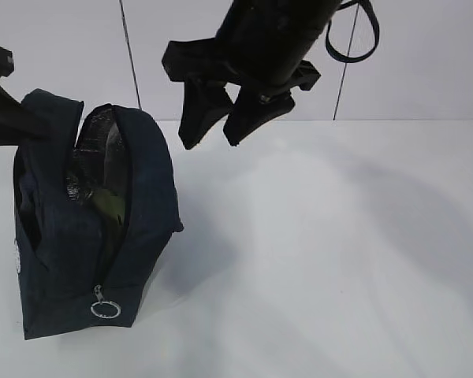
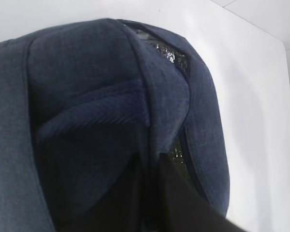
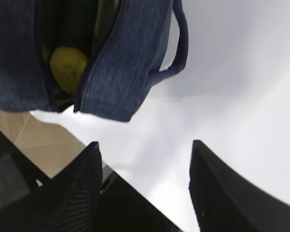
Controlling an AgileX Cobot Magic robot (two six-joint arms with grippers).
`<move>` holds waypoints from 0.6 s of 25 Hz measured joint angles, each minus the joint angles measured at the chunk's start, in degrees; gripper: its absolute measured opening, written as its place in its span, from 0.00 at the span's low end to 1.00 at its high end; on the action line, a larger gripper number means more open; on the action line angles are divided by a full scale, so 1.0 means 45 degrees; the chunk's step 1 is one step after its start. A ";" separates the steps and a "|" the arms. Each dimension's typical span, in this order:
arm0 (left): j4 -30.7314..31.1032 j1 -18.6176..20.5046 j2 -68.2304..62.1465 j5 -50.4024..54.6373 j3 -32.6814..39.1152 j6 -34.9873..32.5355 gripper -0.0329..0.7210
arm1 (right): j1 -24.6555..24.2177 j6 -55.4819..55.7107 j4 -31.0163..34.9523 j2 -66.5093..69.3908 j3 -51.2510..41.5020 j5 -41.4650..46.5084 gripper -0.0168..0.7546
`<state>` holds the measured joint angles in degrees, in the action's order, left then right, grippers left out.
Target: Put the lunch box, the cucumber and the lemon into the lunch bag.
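The navy lunch bag (image 1: pixel 142 197) stands at the left of the table with its top zipper open and silver lining showing. The yellow lemon (image 3: pixel 67 67) lies inside it. Dark green beside the lemon may be the cucumber (image 3: pixel 72 24). A yellow-green patch shows inside in the exterior view. The lunch box is not clearly visible. My left gripper (image 1: pixel 24 118) is shut on the bag's left rim fabric; it also shows in the left wrist view (image 2: pixel 154 183). My right gripper (image 1: pixel 213 130) hangs open and empty above and to the right of the bag (image 3: pixel 130 58), and shows in the right wrist view (image 3: pixel 145 154).
The silver ring pull (image 1: pixel 105 309) hangs at the bag's near end. A strap handle (image 3: pixel 181 48) loops off the bag's side. The white table (image 1: pixel 339 252) stretches right of the bag. A black cable loop (image 1: pixel 355 39) hangs from the right arm.
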<state>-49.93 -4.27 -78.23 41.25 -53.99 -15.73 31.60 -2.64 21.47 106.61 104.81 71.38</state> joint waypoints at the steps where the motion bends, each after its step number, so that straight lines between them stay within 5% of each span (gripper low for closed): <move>1: 0.0000 0.0000 0.0000 0.0000 0.0000 0.0001 0.07 | -0.0018 0.0022 -0.0029 -0.0140 -0.0233 0.0000 0.61; 15: 0.0000 0.0000 0.0000 0.0027 0.0000 -0.0026 0.07 | -0.0018 -0.1755 0.0823 -0.2718 -0.4703 -0.0742 0.61</move>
<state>-49.93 -4.27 -78.23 41.37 -53.99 -15.85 31.52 -10.54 25.17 94.38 83.65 68.04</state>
